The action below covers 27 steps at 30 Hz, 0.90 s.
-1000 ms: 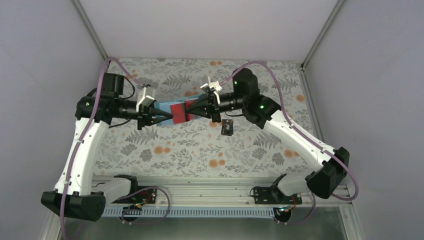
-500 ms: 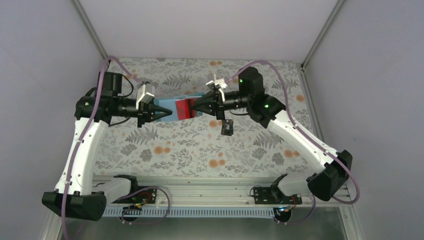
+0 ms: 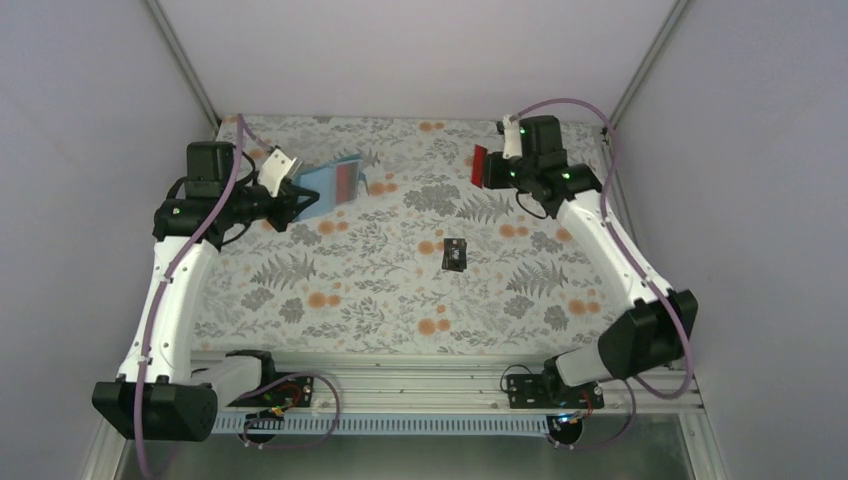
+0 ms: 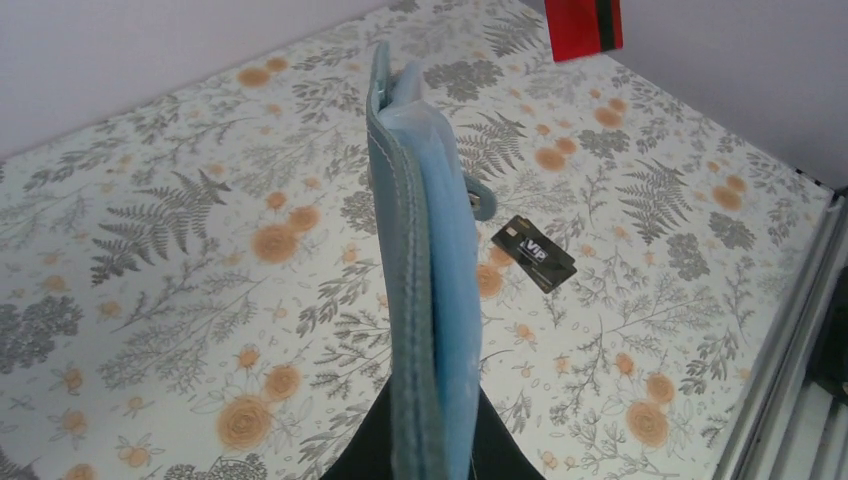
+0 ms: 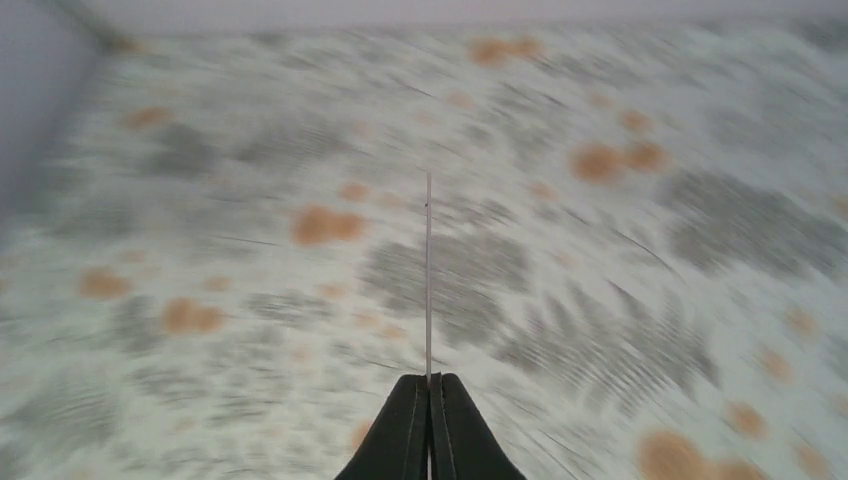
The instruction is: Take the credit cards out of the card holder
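Note:
My left gripper [image 3: 302, 197] is shut on the teal-blue card holder [image 3: 330, 184] and holds it above the cloth at the far left. In the left wrist view the card holder [image 4: 420, 250] stands edge-on between my dark fingers [image 4: 360, 462]. A reddish patch [image 3: 346, 179] shows on its inner face. At the far right my right gripper [image 3: 494, 171] is shut on the bright red card [image 3: 479, 166], held upright in the air. The right wrist view is blurred and shows the red card [image 5: 428, 280] as a thin edge above the right gripper [image 5: 428, 384]. A black card [image 3: 455, 253] lies flat mid-cloth.
A floral cloth [image 3: 380, 290] covers the table. Grey walls close in on the left, right and back. A metal rail [image 3: 430, 385] with both arm bases runs along the near edge. The black card [image 4: 533, 253] lies on the cloth to the right of the holder.
The arms have drawn apart. The right gripper has pulled the red card out of the holder and carried it to the far right. The left has swung the holder to the far left.

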Tool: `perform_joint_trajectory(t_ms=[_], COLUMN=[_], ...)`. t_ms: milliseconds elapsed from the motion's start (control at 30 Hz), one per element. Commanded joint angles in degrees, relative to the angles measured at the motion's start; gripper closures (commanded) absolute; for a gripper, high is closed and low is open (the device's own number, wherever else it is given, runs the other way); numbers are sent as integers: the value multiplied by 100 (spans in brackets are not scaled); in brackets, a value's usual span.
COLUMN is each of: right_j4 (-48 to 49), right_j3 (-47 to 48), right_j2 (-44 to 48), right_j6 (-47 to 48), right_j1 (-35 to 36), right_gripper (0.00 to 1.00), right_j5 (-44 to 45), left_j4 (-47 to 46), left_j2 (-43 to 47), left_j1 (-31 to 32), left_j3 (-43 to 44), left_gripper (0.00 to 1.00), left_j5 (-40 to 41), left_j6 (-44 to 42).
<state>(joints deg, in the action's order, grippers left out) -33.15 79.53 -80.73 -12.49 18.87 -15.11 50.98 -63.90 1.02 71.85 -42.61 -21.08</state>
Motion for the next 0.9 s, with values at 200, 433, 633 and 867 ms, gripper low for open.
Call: perform_joint_trajectory(t_ms=[200,433,633,867], right_j4=[-2600,-3285,-3308,-3237], right_j3=[7,-225,105,576], right_j2=[-1399,-2597,-3425,-4227], right_j6=[-1033,-1449,-1596,-1600], right_j1=[14,285,720,1117], right_gripper=[96,96,96,96], right_j5=[3538,4255,4161,3847], left_j4=[-258,-236,-229,-211], left_j2=[-10,16,26,31], left_j1=[-9,-9,-14,-13], left_j3=[66,72,63,53], left_gripper=[98,98,98,98], left_j5=[145,53,-9,-47], left_j6=[218,205,192,175])
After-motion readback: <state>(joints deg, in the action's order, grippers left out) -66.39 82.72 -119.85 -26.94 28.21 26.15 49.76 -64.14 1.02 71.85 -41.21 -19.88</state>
